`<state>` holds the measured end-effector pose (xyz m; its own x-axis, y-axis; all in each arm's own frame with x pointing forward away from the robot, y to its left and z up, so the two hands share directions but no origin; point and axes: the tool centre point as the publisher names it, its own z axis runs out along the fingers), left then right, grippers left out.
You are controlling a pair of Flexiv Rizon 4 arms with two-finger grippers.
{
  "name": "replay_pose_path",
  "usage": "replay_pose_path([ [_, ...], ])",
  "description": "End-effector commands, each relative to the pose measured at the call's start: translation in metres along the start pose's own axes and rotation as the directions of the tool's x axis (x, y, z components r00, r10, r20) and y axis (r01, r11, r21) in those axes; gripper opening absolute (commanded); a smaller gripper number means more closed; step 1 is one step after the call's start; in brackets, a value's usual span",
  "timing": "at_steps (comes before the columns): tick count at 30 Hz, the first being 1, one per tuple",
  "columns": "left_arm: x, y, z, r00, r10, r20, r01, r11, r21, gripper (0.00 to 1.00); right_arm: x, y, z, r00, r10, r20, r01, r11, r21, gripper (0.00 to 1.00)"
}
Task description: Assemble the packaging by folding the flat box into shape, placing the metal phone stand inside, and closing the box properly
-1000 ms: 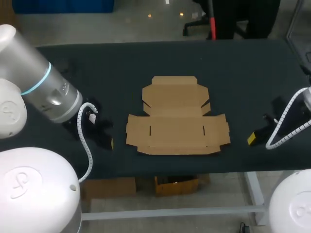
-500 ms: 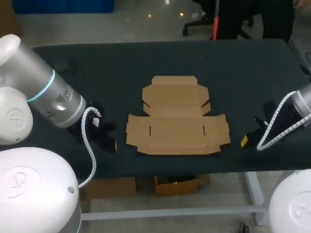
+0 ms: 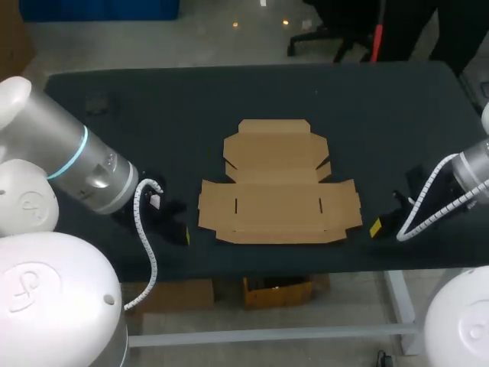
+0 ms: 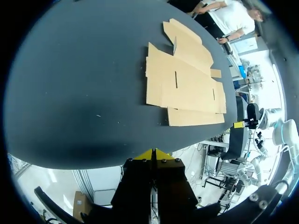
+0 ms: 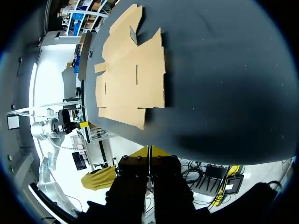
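A flat, unfolded brown cardboard box (image 3: pixel 279 183) lies in the middle of the black table (image 3: pixel 153 115). My left gripper (image 3: pixel 184 237) sits low at the table's front left, a short way left of the box, shut with nothing in it. My right gripper (image 3: pixel 376 227) is at the front right, just right of the box's corner, also shut and empty. In the left wrist view the box (image 4: pixel 184 79) lies ahead of the closed yellow tips (image 4: pixel 153 154). The right wrist view shows the box (image 5: pixel 131 74) ahead of its closed tips (image 5: pixel 149 151). The dark metal phone stand lies at the table's back left.
The table's front edge (image 3: pixel 267 264) runs close under both grippers. Dark bare tabletop surrounds the box on all sides, widest to the left and right.
Both arms have moved inward toward the box: the left gripper to the right and slightly nearer the front edge, the right gripper to the left. The box has not moved.
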<state>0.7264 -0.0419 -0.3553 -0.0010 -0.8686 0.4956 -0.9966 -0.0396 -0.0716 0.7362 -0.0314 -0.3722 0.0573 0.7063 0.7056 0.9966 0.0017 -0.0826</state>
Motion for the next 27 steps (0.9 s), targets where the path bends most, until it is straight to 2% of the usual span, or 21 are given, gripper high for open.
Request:
replay_pose_path([
  [1, 0.001, -0.003, 0.009, 1.0, 0.0, -0.012, 0.0, 1.0, -0.002, 0.0, 0.001, 0.001, 0.003, 1.0, 0.003, 0.006, -0.003, 1.0, 0.005, 0.0],
  [8, -0.002, -0.003, 0.009, 1.0, -0.004, 0.004, 0.004, 0.998, -0.061, 0.0, 0.0, 0.0, 0.003, 0.996, 0.092, 0.014, -0.092, 0.996, -0.015, 0.0],
  [24, -0.003, -0.002, 0.007, 1.0, -0.007, 0.012, 0.008, 0.998, -0.07, 0.0, 0.0, -0.002, 0.0, 0.996, 0.091, 0.012, -0.091, 0.996, -0.016, 0.0],
  [27, -0.002, -0.012, 0.015, 1.0, -0.001, -0.012, 0.0, 0.997, -0.078, 0.0, 0.0, 0.0, 0.002, 0.996, 0.092, 0.01, -0.092, 0.996, -0.018, 0.0],
])
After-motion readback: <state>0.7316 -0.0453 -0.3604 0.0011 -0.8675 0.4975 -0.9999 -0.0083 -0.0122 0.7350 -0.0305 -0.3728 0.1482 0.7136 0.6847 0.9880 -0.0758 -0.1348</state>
